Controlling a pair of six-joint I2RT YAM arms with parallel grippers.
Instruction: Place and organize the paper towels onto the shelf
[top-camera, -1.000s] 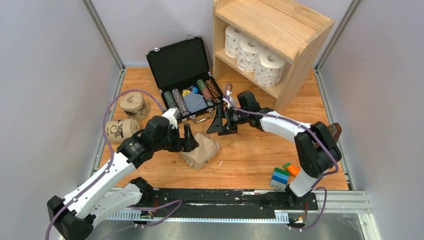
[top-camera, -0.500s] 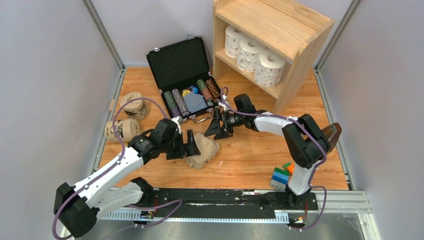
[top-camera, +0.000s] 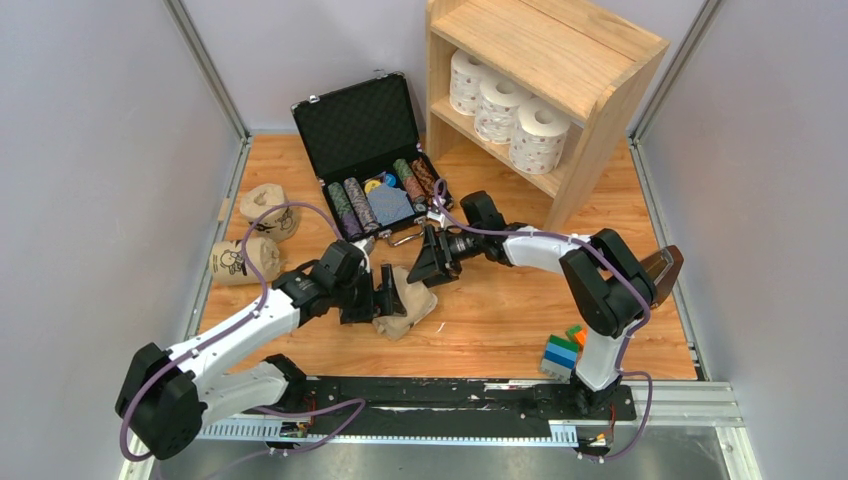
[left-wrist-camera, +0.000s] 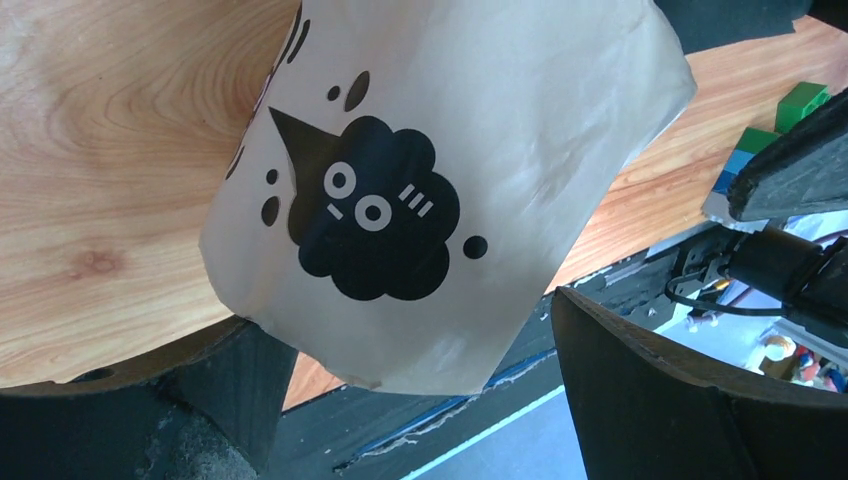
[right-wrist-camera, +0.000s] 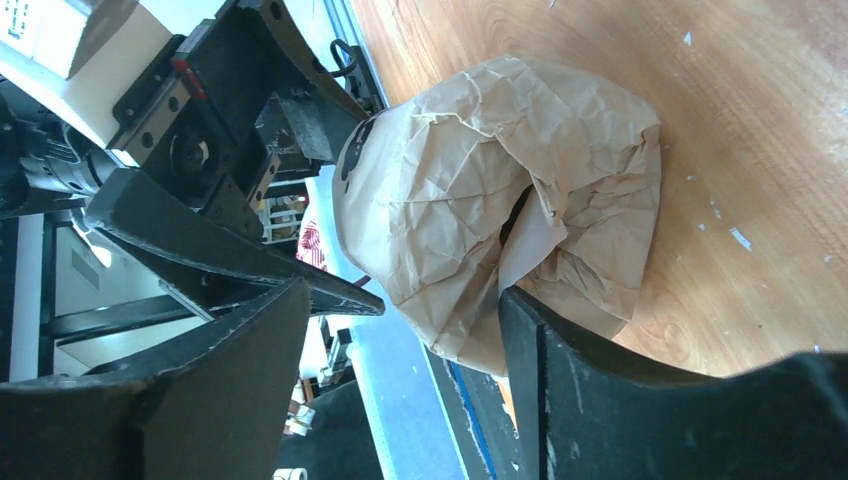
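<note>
The orange-brown wooden desk (top-camera: 500, 320) carries everything. At the upper right of the top view stands the tall light-wood open shelf (top-camera: 590, 60). Three white dotted paper-towel rolls (top-camera: 500, 108) are already lined up on its inner board, so half the job is judged done. An open black hard case (top-camera: 355, 125) with striped chip rows lies left of the shelf and is no part of the task. Two tan-wrapped rolls (top-camera: 255, 235) are left at the left edge, well apart from the shelf.

At the centre a crumpled tan-wrapped roll with a black cartoon print (top-camera: 410, 300) lies on its side on the desk. It is approached from both sides. The left gripper (top-camera: 390, 295) is spread wide with the roll between its jaws, apparently set for a grasp. The right gripper (top-camera: 430, 262), from the upper side, is held with its jaws apart and nothing clamped. Whether it touches the wrapper cannot be told. Its place suggests the soft roll is to be steadied or taken over for the shelf.
</note>
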